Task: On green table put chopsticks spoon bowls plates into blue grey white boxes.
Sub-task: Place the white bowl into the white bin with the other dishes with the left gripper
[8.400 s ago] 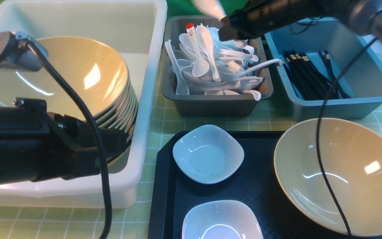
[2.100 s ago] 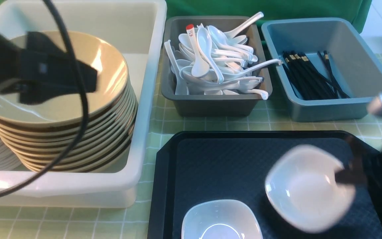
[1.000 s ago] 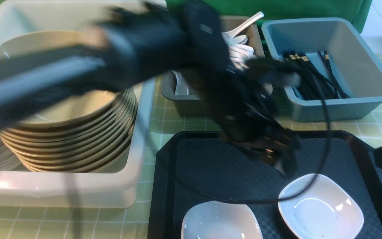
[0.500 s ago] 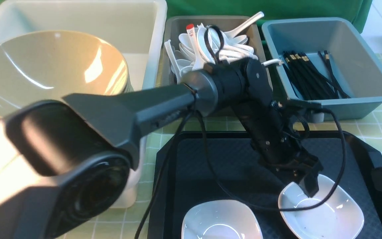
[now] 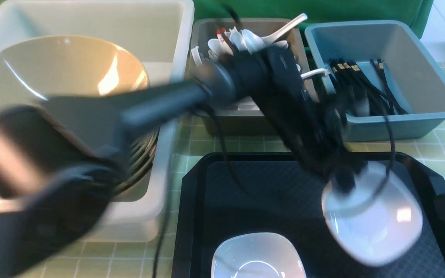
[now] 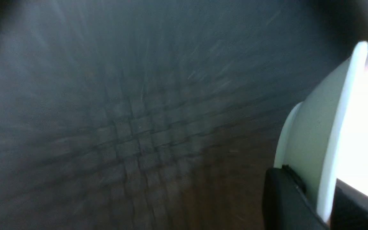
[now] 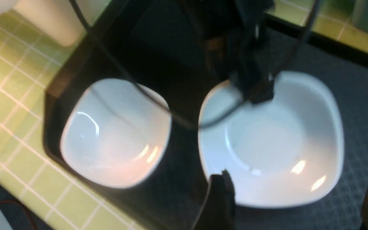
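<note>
Grips a white plate (image 5: 373,224) by its far rim with the left end effector (image 5: 345,184), jaws narrowed onto the thin edge. In the left wrist view, one finger (image 6: 283,201) outside the dish, the other inside, rim pinched between them. Holds the plate tilted, far edge raised, over the right half of the black tray (image 5: 245,185). Too blurred to tell whether its near edge touches the tray. Reaches there with the left arm (image 5: 157,104), slanting from the near left across the front of the grey box (image 5: 201,34).

Hangs the right end effector (image 7: 300,179) wide open and empty at the right edge of the tray, just to the right of the held plate.

On the near edge of the tray, left of the held plate and apart from it, a second plate (image 5: 257,256), lying flat.

On the green surface (image 5: 439,150), beyond the tray, three boxes in a row. At the far left, the large white box (image 5: 184,38) with a stack of tan bowls (image 5: 72,69) inside. In the middle, the grey box heaped with white spoons (image 5: 253,38), one handle poking over its far rim. At the far right, the blue box (image 5: 411,65) with black chopsticks (image 5: 381,90) lying along its left side.
</note>
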Controlling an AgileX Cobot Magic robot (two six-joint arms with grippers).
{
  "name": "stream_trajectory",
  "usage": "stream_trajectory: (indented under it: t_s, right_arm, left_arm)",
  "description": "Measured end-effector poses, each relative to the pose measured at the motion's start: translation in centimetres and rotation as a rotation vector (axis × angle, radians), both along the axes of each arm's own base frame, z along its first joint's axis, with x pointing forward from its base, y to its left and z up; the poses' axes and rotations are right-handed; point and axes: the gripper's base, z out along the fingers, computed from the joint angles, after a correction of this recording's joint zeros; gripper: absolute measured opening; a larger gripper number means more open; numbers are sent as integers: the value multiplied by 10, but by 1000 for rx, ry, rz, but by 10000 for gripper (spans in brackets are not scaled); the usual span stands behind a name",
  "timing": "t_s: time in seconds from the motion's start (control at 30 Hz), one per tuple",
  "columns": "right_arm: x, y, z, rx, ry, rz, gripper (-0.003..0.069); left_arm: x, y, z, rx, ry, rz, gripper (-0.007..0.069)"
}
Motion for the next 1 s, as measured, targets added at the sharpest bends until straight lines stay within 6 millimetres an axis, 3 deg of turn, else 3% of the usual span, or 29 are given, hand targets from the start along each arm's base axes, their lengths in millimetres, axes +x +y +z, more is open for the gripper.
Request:
stream_trajectory:
  t_s: [0.1, 0.2, 0.27, 0.3, 0.33, 0.4, 0.43, 0.47, 0.53, 0.6, 0.7, 0.83, 1.0]
  right_arm:
    - [-4, 8, 35, 46, -148, 103, 522]
    - [-9, 17, 67, 119, -288, 204, 429]
    - [-10, 22, 85, 161, -347, 272, 312]
    - [-8, 24, 90, 180, -355, 297, 228]
    - [-4, 25, 91, 190, -353, 309, 156]
    - [3, 26, 91, 194, -344, 316, 93]
    - [12, 27, 87, 191, -326, 320, 54]
    - [21, 27, 83, 187, -307, 322, 38]
    - [30, 27, 79, 187, -286, 319, 30]
    - [46, 32, 71, 191, -244, 330, 24]
    - [53, 44, 64, 192, -218, 389, 24]
    - [53, 63, 57, 190, -193, 498, 24]
    - [49, 75, 54, 195, -168, 562, 24]
  left_arm:
    - [1, 49, 84, -98, -111, 98, 15]
    - [-2, 111, 152, -173, -191, 266, 15]
    - [-11, 158, 190, -206, -230, 405, 15]
    - [-24, 192, 215, -224, -269, 499, 15]
    - [-33, 226, 230, -232, -300, 602, 15]
    - [-46, 254, 243, -237, -342, 694, 15]
    - [-71, 294, 253, -221, -397, 843, 15]
    - [-88, 320, 255, -200, -433, 958, 15]
    - [-109, 351, 254, -160, -478, 1120, 15]
    - [-144, 386, 238, -75, -527, 1395, 15]
    - [-142, 404, 214, -24, -486, 1549, 15]
    - [-111, 434, 178, -6, -390, 1733, 15]
    - [-95, 465, 163, -78, -367, 1887, 15]
